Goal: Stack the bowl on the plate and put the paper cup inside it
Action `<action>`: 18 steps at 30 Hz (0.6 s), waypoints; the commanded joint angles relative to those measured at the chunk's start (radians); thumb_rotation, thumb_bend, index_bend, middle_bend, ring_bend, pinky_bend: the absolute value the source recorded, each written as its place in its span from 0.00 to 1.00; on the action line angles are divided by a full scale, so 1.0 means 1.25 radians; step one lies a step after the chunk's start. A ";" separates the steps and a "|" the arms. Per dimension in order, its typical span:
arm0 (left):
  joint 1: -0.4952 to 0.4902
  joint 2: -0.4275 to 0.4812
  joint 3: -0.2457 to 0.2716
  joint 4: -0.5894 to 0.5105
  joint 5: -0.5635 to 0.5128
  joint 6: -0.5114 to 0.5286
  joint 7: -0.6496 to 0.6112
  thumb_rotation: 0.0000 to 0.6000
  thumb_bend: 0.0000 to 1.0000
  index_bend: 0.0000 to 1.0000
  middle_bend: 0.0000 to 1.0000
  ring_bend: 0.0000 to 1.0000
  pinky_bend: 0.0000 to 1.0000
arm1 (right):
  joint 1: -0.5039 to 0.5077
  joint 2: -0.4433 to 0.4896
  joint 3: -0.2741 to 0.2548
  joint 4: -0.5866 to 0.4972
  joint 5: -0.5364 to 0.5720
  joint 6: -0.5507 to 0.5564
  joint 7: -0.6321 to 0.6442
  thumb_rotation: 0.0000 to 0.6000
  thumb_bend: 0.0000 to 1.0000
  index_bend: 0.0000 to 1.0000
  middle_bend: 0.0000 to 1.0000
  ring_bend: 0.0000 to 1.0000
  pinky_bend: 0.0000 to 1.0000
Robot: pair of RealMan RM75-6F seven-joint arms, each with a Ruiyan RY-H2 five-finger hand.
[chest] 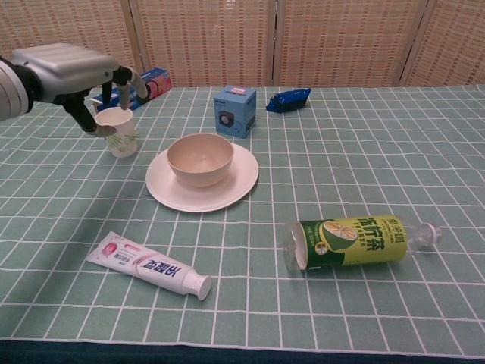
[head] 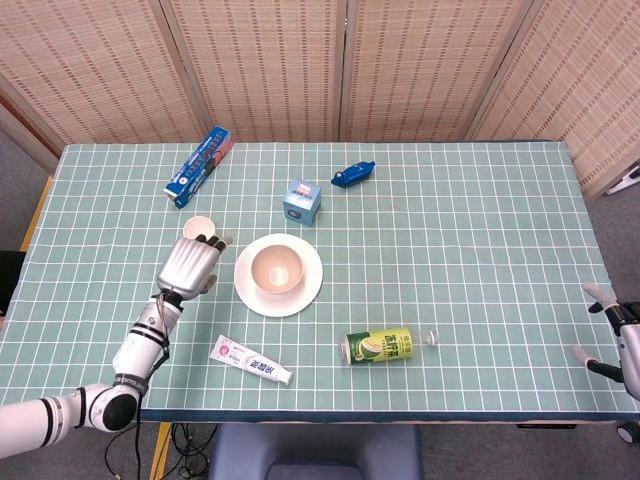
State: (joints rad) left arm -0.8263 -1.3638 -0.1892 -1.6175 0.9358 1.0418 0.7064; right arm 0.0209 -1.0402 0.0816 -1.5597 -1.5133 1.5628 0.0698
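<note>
A beige bowl [head: 277, 268] sits upright in the middle of the white plate [head: 305, 292]; the chest view shows the same bowl [chest: 200, 158] and plate [chest: 239, 182]. The paper cup [chest: 117, 131] stands upright left of the plate. My left hand [chest: 67, 70] hovers just over the cup with fingers apart, thumb beside its rim, holding nothing. In the head view the left hand [head: 188, 264] covers part of the cup [head: 198, 224]. At the table's right edge, low down, my right hand [head: 620, 338] is spread and empty.
A toothpaste tube [chest: 148, 264] lies in front of the plate, and a green drink bottle [chest: 355, 240] lies on its side to the right. Behind the plate stand a small blue box [chest: 234, 110], a blue packet [chest: 289, 98] and a long blue carton [head: 199, 165].
</note>
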 commanded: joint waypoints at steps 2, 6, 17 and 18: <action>-0.017 0.013 -0.020 0.031 -0.050 -0.056 -0.039 1.00 0.26 0.17 0.14 0.15 0.48 | -0.001 0.002 0.000 -0.001 0.000 0.001 -0.001 1.00 0.04 0.19 0.39 0.36 0.55; -0.046 -0.003 -0.040 0.088 -0.099 -0.119 -0.082 1.00 0.25 0.13 0.08 0.08 0.39 | -0.001 0.003 0.000 -0.002 0.003 -0.001 -0.001 1.00 0.04 0.19 0.39 0.36 0.55; -0.145 -0.075 -0.041 0.278 -0.229 -0.241 -0.067 1.00 0.25 0.08 0.02 0.03 0.29 | -0.005 0.009 0.001 -0.006 0.011 -0.003 -0.006 1.00 0.04 0.19 0.39 0.36 0.55; -0.148 -0.076 -0.040 0.281 -0.233 -0.244 -0.066 1.00 0.25 0.08 0.02 0.03 0.29 | -0.005 0.009 0.001 -0.007 0.012 -0.003 -0.006 1.00 0.04 0.19 0.39 0.36 0.55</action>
State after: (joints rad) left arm -0.9858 -1.4419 -0.2430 -1.2942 0.6774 0.7658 0.6153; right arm 0.0151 -1.0292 0.0825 -1.5679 -1.4989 1.5587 0.0619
